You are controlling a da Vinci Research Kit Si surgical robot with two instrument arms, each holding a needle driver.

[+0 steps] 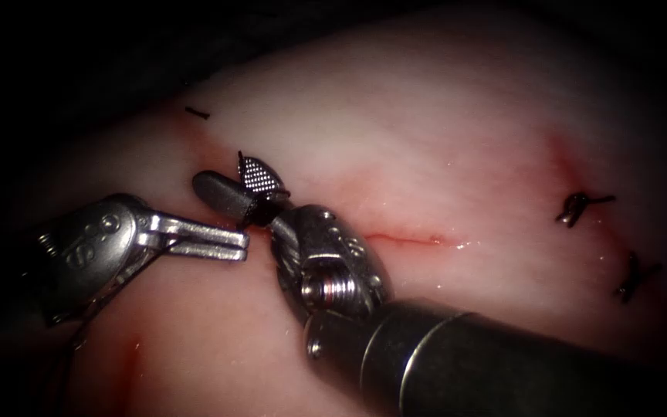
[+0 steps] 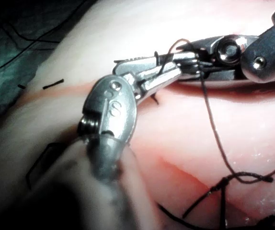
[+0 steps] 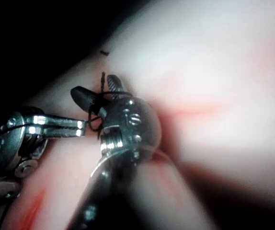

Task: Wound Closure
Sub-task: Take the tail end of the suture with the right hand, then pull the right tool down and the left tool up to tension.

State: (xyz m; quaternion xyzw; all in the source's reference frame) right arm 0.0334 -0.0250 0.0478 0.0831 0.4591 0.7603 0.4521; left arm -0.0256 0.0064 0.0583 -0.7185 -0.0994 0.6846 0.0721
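- My right tool gapes over the cut's left end, thread looped around it.
- My left tool, closed, seems to pinch that limp, slippery thread; grip near its end.

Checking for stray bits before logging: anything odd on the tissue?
One thing: a short cut end lies loose on the tissue, up and left of the pincers. The right pincer is open with thread between its jaws; the left pincer is shut, and I cannot tell on what. Two knots sit at right.
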